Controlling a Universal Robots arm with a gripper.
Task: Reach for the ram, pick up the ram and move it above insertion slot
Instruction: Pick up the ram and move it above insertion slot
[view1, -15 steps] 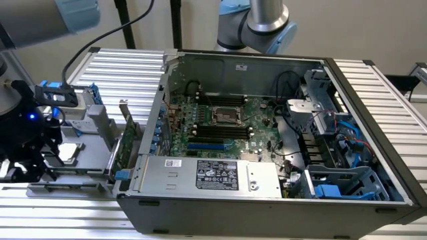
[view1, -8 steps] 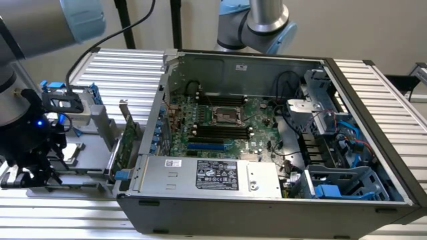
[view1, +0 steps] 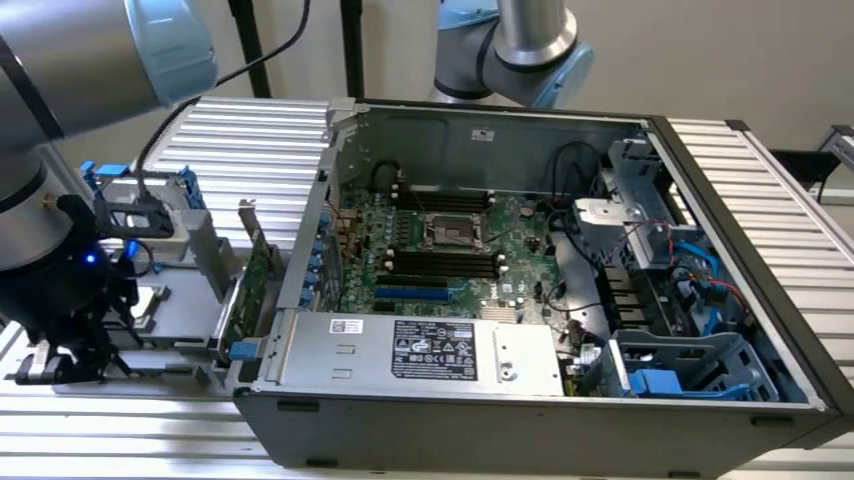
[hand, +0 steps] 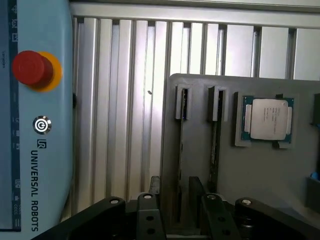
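In the wrist view, a grey holder (hand: 260, 175) has two narrow slots, each with a thin ram stick standing edge-on. One ram (hand: 180, 150) runs straight toward my gripper (hand: 175, 192), and the other ram (hand: 214, 150) lies beside it. My gripper is open, with its dark fingers (hand: 154, 186) straddling the line of the first stick, above it and apart from it. In the exterior view, my gripper (view1: 60, 362) hangs low over the fixture at the exterior view's left. The black insertion slots (view1: 441, 265) lie on the motherboard inside the open case.
A processor chip (hand: 267, 119) sits in a pocket of the holder. A blue teach pendant (hand: 35, 150) with a red stop button (hand: 30, 67) lies beside it on the ribbed table. An upright expansion card (view1: 247, 285) stands between the fixture and the computer case (view1: 534, 420).
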